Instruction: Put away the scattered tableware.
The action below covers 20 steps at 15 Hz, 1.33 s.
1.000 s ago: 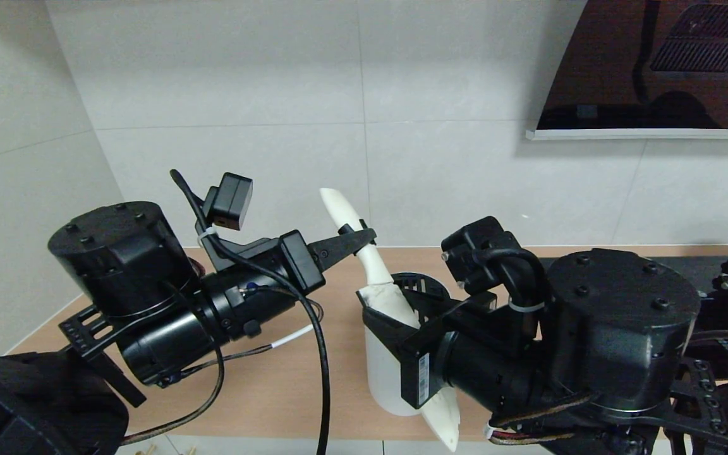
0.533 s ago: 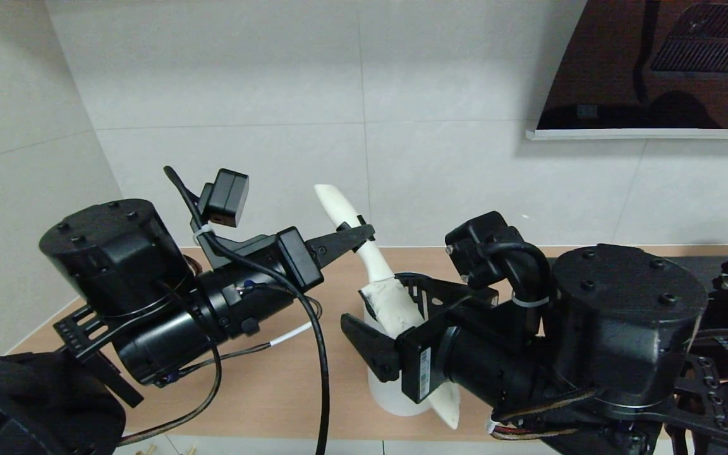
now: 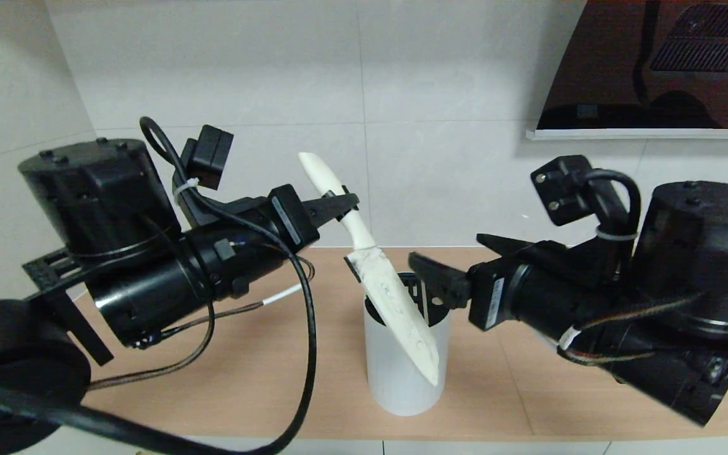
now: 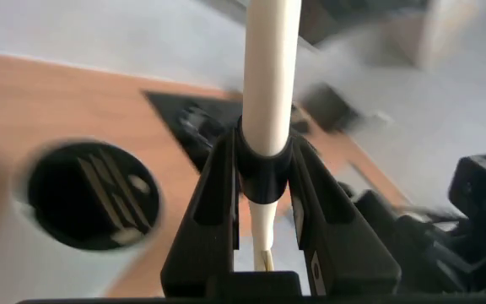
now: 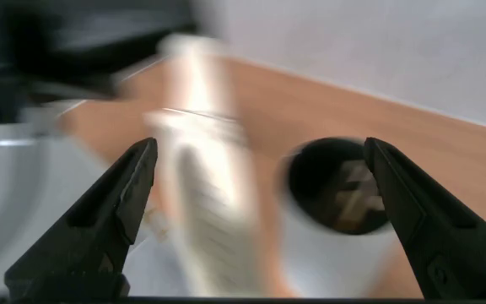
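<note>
- Pale tiled wall behind a wooden desk [image 3: 263, 392]; a white cylindrical holder [image 3: 389, 388] stands at centre frame.
- Left hand [image 3: 340, 208] grips the handle of a white knife [image 3: 389, 297] — its blade slants down across the holder's front, not yet inside.
- Right hand [image 3: 449, 249], centre-right, gapes wide, empty.
- Stowing the knife: next, align the tip over the opening, then lower.

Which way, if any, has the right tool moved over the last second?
Yes. The right tool has let go of the knife, opened, and pulled back rightward and up from the white holder, which stayed put.
</note>
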Available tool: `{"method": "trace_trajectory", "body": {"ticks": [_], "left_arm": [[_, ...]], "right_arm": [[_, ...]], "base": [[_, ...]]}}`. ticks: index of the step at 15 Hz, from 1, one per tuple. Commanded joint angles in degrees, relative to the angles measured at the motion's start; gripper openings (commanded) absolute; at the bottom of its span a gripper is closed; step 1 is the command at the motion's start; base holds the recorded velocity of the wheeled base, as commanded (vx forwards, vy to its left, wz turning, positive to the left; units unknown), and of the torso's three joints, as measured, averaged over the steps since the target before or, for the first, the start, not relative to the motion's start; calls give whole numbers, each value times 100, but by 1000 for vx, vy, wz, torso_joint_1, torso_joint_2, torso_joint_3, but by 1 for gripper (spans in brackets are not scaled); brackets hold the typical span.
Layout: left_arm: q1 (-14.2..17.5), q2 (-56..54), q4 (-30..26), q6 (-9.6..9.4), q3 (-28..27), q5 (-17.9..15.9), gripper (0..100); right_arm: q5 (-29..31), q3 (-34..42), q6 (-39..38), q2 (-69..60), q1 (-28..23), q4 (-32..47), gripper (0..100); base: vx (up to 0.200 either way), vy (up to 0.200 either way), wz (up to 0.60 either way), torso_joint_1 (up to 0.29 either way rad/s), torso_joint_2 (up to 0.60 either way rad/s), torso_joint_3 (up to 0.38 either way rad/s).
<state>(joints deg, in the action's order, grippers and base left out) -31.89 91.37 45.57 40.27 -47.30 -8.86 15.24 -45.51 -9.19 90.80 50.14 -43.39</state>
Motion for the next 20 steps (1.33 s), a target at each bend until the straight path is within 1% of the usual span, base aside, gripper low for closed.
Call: {"method": "trace_trajectory", "body": {"ticks": [1,2,3,4,5,6,7,8,9,10,11,12,14,20], "left_arm": [[-1,-128,-988,-634,-1088,825,0],[-1,-49,-1147,-977,-1317,983,0],[-37,21,-1147,-1355,-1378,1132,0],[-89,57,-1138,-1548,-1370,1264,0],[-441,259,-1032,-1944,-1335,1923,0],[-652,390,-716,-2058,-1264,2345,0],[-784,619,-241,-2348,-1194,2732,0],[-792,804,154,-2682,-1132,2978,0],[-801,1164,1059,-3288,-974,3251,0],[-801,1445,1815,-3737,-860,3347,0],[-810,1595,2158,-3947,-825,3391,0],[-871,1762,2413,-4141,-816,3532,0],[-968,1806,2413,-4141,-816,3576,0],[-968,2025,2422,-4123,-781,3576,0]], "right_arm": [[-223,-72,5,-537,-611,287,100],[-311,-116,5,-537,-716,313,100],[-311,-116,5,-510,-769,322,100],[-311,-107,5,-501,-795,322,100],[-311,-90,5,-466,-822,322,100],[-302,-72,5,-431,-883,322,100],[-302,-72,5,-396,-901,322,100],[-302,-72,5,-370,-909,322,100],[-302,-64,5,-299,-918,313,100],[-302,-28,5,-220,-918,296,100],[-293,-28,5,-185,-918,278,100],[-293,-28,5,-159,-918,278,100],[-293,-28,5,-159,-909,269,100],[-293,-20,5,-150,-918,269,100]], "base": [[0,0,0,0,0,0],[0,0,0,0,0,0],[0,0,0,0,0,0],[0,0,0,0,0,0],[0,0,0,0,0,0],[0,0,0,0,0,0],[0,0,0,0,0,0],[0,0,0,0,0,0],[0,0,0,0,0,0],[0,0,0,0,0,0],[0,0,0,0,0,0],[0,0,0,0,0,0],[0,0,0,0,0,0],[0,0,0,0,0,0]]}}
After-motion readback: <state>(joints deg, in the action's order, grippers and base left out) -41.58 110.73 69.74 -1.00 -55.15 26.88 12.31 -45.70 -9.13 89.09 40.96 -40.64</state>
